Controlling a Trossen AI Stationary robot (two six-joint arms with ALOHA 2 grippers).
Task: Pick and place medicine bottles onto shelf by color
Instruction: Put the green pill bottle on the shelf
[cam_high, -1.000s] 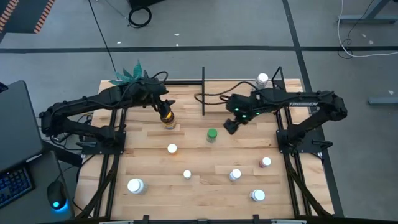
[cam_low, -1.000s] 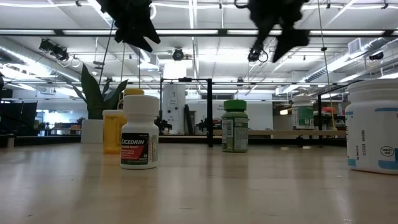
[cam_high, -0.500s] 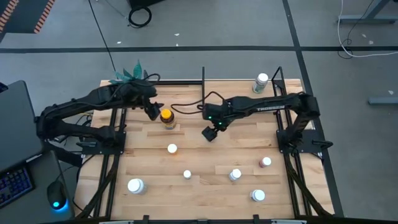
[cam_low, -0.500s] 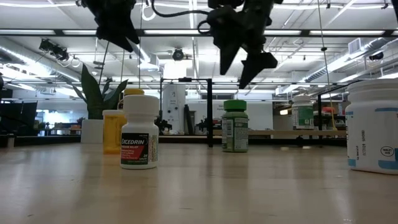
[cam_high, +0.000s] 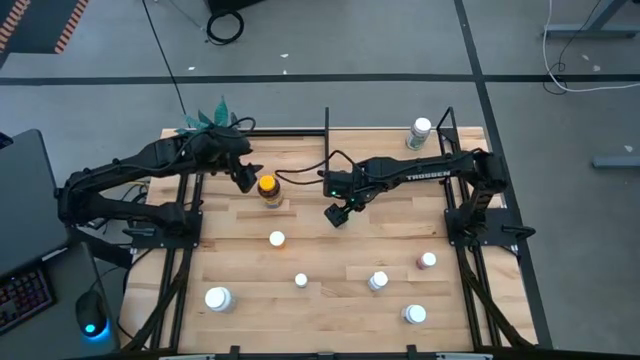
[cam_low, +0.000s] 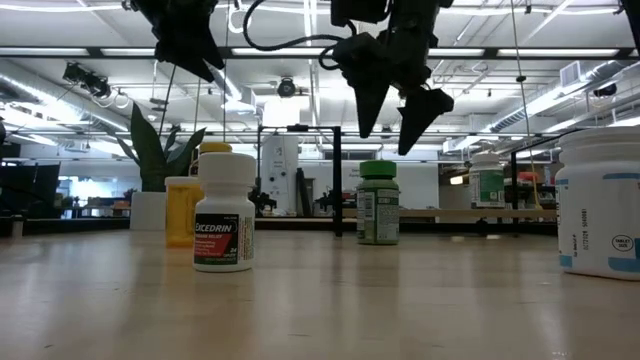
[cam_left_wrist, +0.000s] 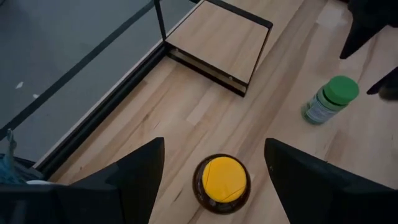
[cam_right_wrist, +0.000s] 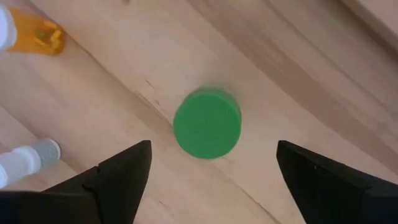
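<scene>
A: Right wrist view puts the green-capped bottle (cam_right_wrist: 207, 123) straight ahead between the two dark fingers, cap facing the lens. So the right claw (cam_low: 394, 110) hangs directly over it, fingers spread wide, nothing in them.

B: And its axis?

A: Upright. The low view shows it standing on the worktop (cam_low: 320, 300), green cap on top, long axis vertical, the claw well above the cap. I'd judge a straight descent is what the grasp turns on, with one finger passing down each side of the cap.

B: The other arm?

A: The left claw (cam_left_wrist: 214, 163) is over the amber bottle (cam_left_wrist: 221, 183) with the yellow cap, also upright, also seen cap-on between spread fingers, not touching. In the high view it sits near the worktop's rear left, beside the plant (cam_high: 208, 118).

B: Where does the shelf lie?

A: The shelf (cam_left_wrist: 217, 43) is at the rear, beyond both bottles, a light board in a thin black frame. The right arm is clearly nearer the green one; the white bottles stand apart toward the front.
</scene>
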